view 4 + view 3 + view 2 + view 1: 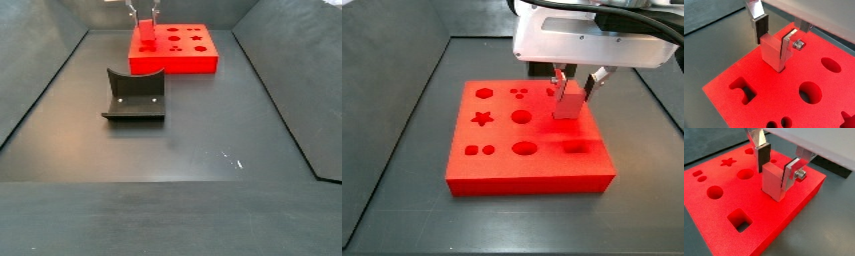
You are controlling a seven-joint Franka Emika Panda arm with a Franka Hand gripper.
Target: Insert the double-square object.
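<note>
While the gripper (pixel 777 164) clamps its flat silver plates against the pale, matte double-square object (pixel 773 182) standing upright between the jaws on the red foam board (pixel 724 203) in both wrist views, a side view hides its prong end, and the dark fixture (pixel 134 97) sits well apart.

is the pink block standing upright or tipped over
Upright: the pink block stands on end on the red board, between the gripper fingers, in both wrist views.
</note>
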